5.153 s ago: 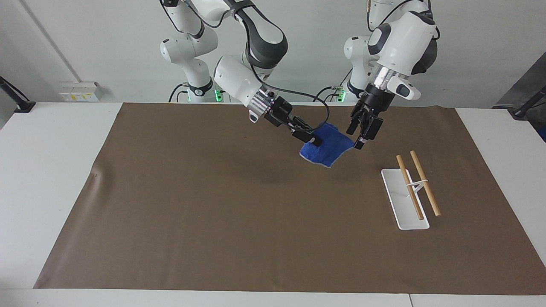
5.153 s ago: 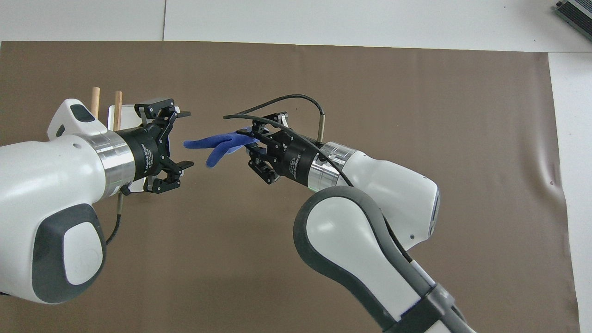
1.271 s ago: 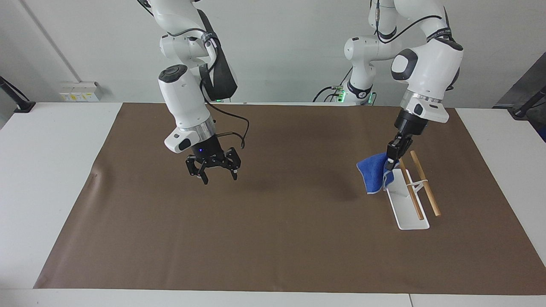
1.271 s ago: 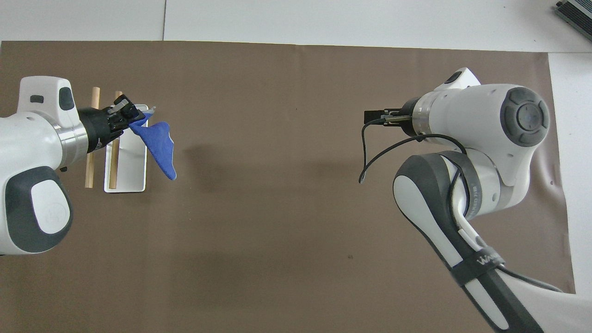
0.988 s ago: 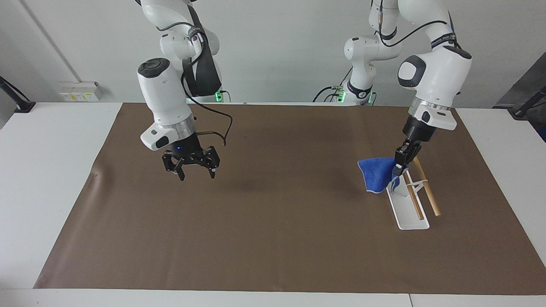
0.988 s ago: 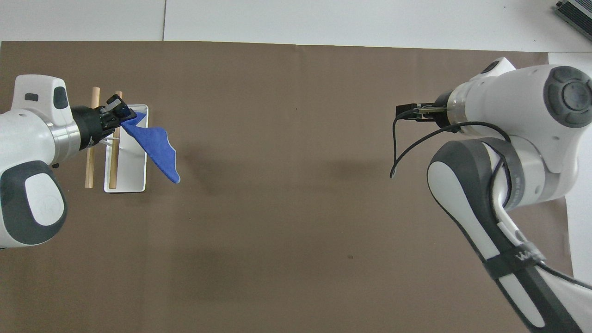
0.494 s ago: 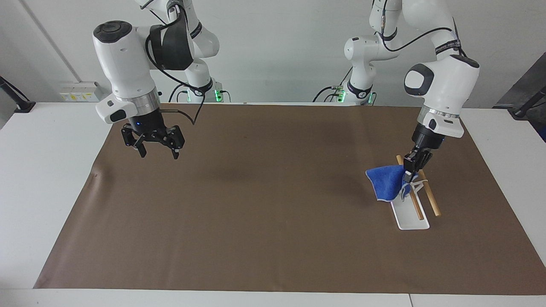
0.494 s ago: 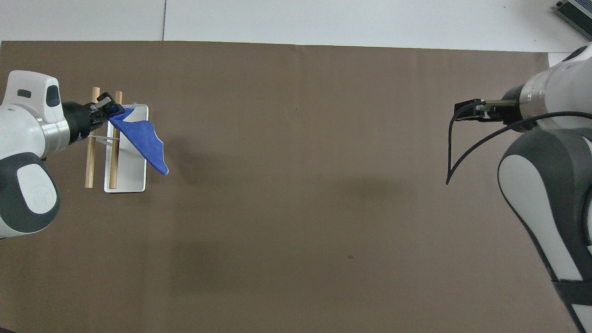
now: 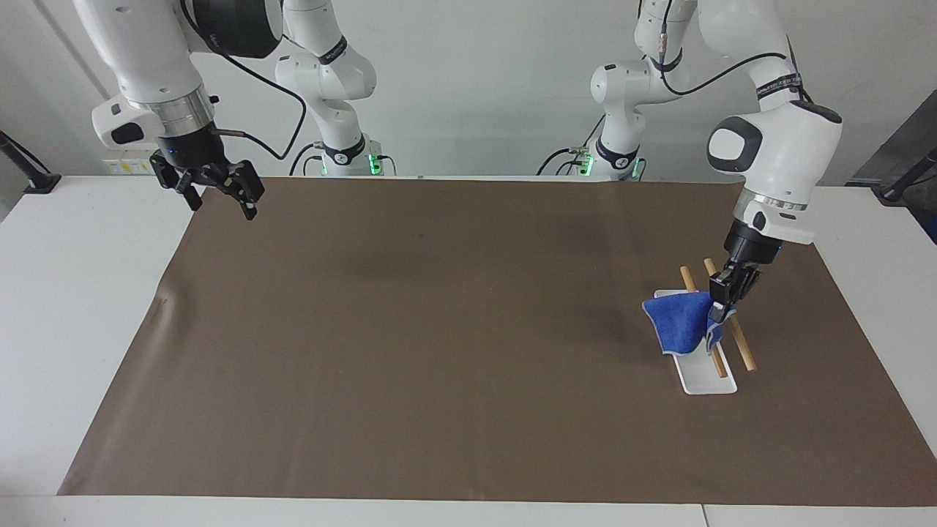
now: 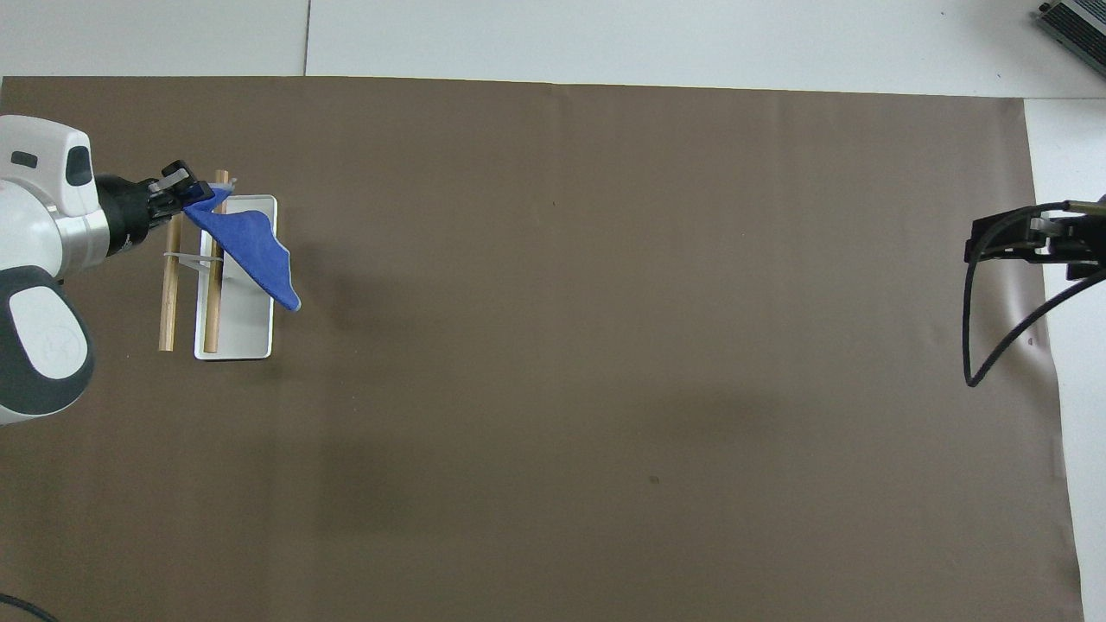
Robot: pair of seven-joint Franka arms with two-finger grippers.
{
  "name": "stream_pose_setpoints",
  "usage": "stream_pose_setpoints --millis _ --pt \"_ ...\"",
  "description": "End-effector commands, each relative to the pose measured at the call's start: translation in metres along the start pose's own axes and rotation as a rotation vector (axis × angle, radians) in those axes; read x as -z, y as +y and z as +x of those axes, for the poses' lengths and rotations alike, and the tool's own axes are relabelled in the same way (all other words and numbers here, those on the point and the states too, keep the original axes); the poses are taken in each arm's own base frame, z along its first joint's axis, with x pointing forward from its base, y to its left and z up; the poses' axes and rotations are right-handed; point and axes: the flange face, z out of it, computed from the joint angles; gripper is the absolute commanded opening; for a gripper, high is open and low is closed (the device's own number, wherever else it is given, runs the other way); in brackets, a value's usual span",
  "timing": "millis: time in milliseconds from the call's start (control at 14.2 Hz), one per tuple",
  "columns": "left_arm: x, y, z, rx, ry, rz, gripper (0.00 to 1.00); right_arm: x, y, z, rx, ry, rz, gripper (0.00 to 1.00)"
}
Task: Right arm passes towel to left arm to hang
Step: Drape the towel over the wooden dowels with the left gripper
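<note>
Hanging is the step we judge ourselves to be in: the handover looks done, and our left gripper (image 9: pixel 717 311) is pinched shut on one corner of the towel (image 9: pixel 681 326), just over the rack (image 9: pixel 699 373) at the left arm's end of the table. Most of the cloth droops from that corner on the side of the rack toward the table's middle, with its lower edge close to the white base; we cannot tell whether it touches. The grip sits over the two wooden rods (image 9: pixel 732 337), between them or nearly so in the overhead view.

Our right gripper (image 9: pixel 219 194) is still moving away with its fingers spread and nothing in them, raised over the mat's (image 9: pixel 439 329) edge at the right arm's end.

Next, we judge, the left arm should carry the held corner across the rods so the cloth drapes over them, then lower and let go. Letting go too soon would leave the towel sliding off onto the base.
</note>
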Motion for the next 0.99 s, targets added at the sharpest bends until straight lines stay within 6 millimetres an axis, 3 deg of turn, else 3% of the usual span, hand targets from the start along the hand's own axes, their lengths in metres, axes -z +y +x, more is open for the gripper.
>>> stream_pose_setpoints --millis 0,282,565,918 --pt "0.002 -0.017 0.016 -0.039 0.010 0.022 0.00 0.002 0.008 -0.010 0.026 -0.045 -0.004 1.00" --pt "0.013 -0.026 0.041 -0.060 -0.021 0.035 0.00 -0.012 0.009 -0.024 0.013 -0.068 -0.006 1.00" --pt "0.013 -0.036 0.046 -0.072 -0.019 0.044 0.00 -0.014 0.025 -0.023 -0.010 -0.077 0.028 1.00" --pt "0.020 -0.040 0.056 -0.063 0.002 0.044 0.00 -0.014 0.031 -0.021 0.002 -0.074 0.034 1.00"
